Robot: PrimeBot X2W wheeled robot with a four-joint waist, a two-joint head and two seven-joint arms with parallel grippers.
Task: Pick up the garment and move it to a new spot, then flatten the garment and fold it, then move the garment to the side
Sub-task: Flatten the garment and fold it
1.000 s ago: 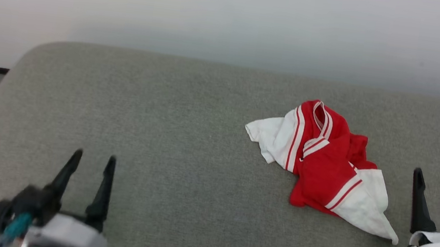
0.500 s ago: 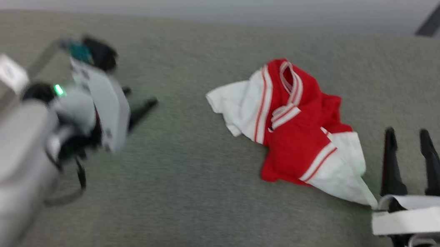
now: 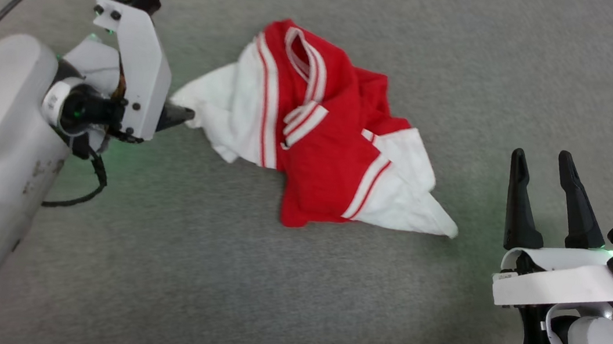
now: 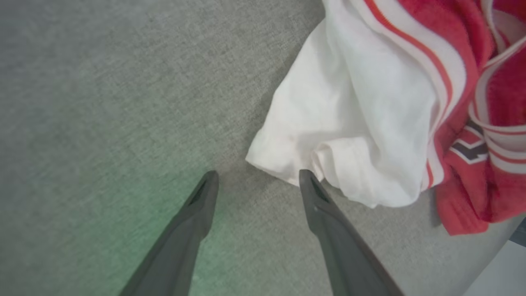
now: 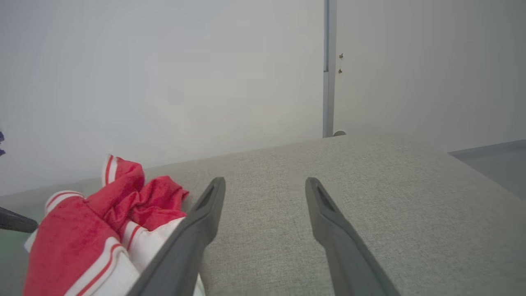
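Garment (image 3: 334, 134) lies bunched on grey fabric surface (image 3: 210, 289) as left gripper (image 4: 257, 177) lines up on its white sleeve (image 4: 341, 123).

Red body and white sleeves are heaped together, not yet flattened, so the pick-up looks like the step in hand. The left gripper, jaws spread and empty, sits low with one fingertip at the sleeve's hem, probably to pinch that loose corner; whether it touches is unclear. The right gripper (image 3: 542, 155) hovers released near the opposite sleeve tip, apart from it. Bare surface opens toward the robot, while its edge curves away at the far right.
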